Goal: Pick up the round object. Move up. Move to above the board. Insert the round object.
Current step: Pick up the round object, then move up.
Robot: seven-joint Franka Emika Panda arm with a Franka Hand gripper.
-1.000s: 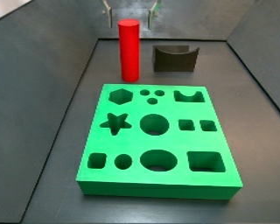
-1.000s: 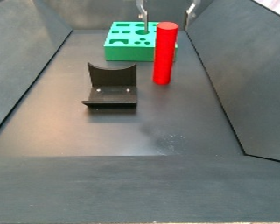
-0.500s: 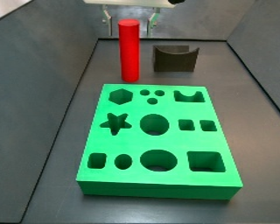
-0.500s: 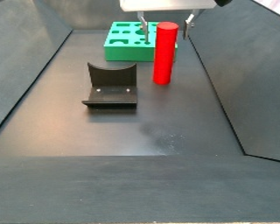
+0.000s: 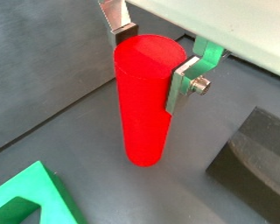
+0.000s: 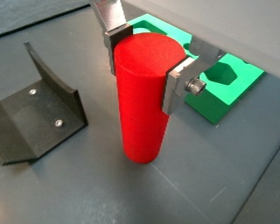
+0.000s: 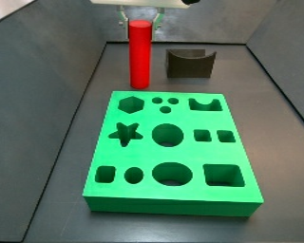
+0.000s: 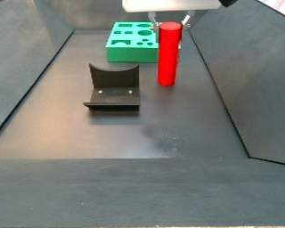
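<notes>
Silver-fingered tool (image 6: pixel 145 61) clasping the top of the round object (image 6: pixel 143 101), a plain bright red peg standing upright on the dark worktop (image 8: pixel 157 125), fixture (image 8: pixel 111 86) near, green board (image 7: pixel 173 148) apart.

— What does the wrist view show at the peg (image 6: pixel 145 96)?
— It stands upright on the dark tabletop (image 6: pixel 224 175). The tool (image 6: pixel 146 54) straddles its top end, one silver finger (image 6: pixel 180 85) flat against its side and the opposite finger at its far side; whether they press it, I cannot tell.
— And around the peg?
— The green board (image 6: pixel 220 81) lies just behind the peg, only a corner showing, with cut-outs. The dark fixture (image 6: pixel 35 114) sits well apart on the peg's other side, its plate carrying two small screws.
</notes>
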